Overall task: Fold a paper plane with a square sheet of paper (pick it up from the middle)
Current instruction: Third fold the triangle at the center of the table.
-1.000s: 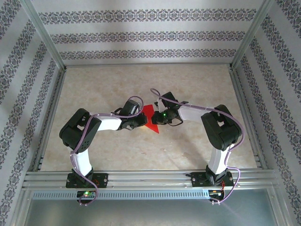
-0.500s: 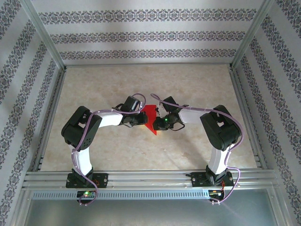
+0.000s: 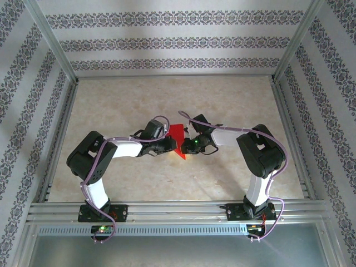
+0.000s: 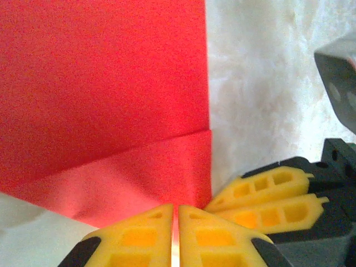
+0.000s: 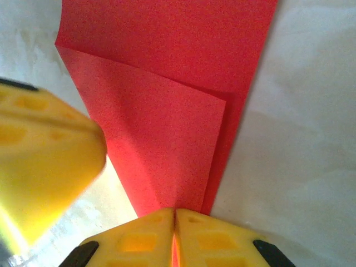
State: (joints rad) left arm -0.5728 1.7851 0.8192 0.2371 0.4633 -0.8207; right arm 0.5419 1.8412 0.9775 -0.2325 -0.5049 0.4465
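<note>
At mid-table lies red paper (image 3: 177, 133); left tool (image 4: 175, 216) hovers close by and right tool (image 5: 175, 218) clamps its edge.

My white-and-black left arm (image 3: 119, 148) and matching right arm (image 3: 231, 135) wear thin purple cables (image 3: 125, 139). My yellow plastic end effector fingers (image 4: 147, 236) have little square holes.
</note>
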